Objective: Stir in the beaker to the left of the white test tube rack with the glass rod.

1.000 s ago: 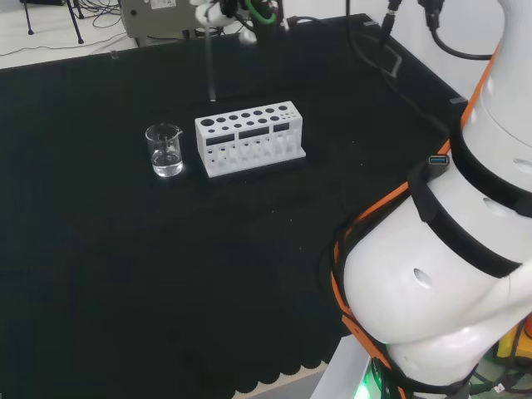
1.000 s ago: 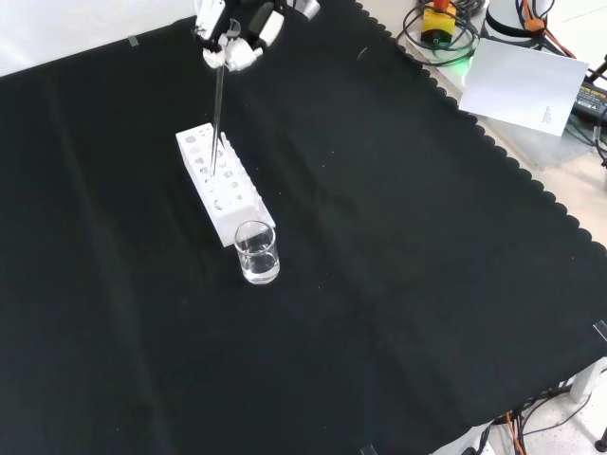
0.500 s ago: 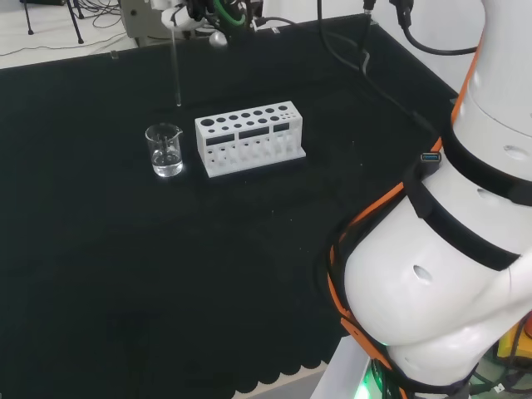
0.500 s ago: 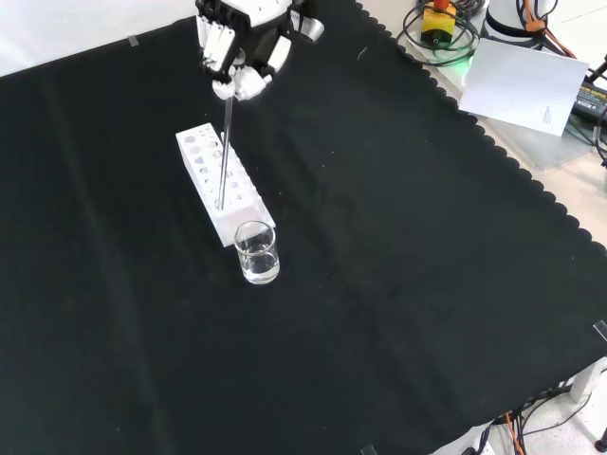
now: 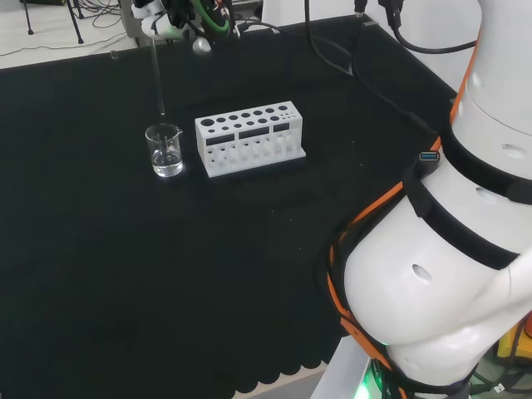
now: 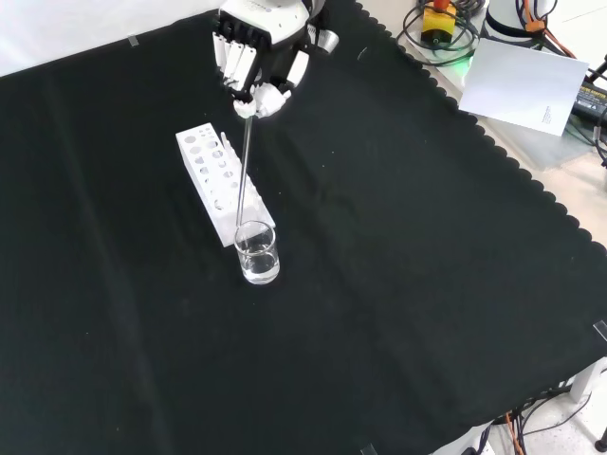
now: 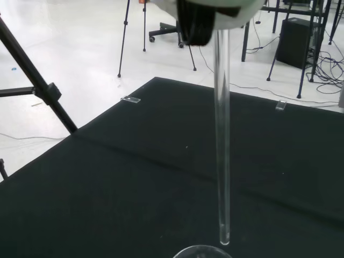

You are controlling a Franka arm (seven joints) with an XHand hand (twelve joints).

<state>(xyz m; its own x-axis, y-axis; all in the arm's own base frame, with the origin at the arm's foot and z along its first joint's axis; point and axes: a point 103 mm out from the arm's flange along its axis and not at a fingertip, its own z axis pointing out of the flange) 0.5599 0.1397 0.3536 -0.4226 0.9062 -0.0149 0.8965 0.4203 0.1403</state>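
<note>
A clear glass beaker point(image 5: 165, 150) with a little liquid stands on the black cloth, left of the white test tube rack point(image 5: 249, 137) in the head view. In the front view the beaker point(image 6: 256, 252) stands just in front of the rack point(image 6: 222, 183). The hand point(image 6: 259, 52) hangs above the rack's far side, its fingers curled and pinching the top of a thin glass rod point(image 6: 244, 174). The rod point(image 5: 157, 81) hangs straight down with its lower tip just above the beaker's mouth. In the wrist view the rod point(image 7: 222, 145) ends right over the beaker's rim point(image 7: 201, 250).
The arm's large white links point(image 5: 449, 249) rise at the right of the head view. The cloth's scalloped edge point(image 6: 531, 180), a sheet of paper point(image 6: 526, 81) and cables lie at the right of the front view. Tripod legs stand on the floor beyond the bench.
The hand has carried the rod leftward in the head view, from over the rack to over the beaker. In the front view it came nearer and the rod tip reached the beaker's mouth.
</note>
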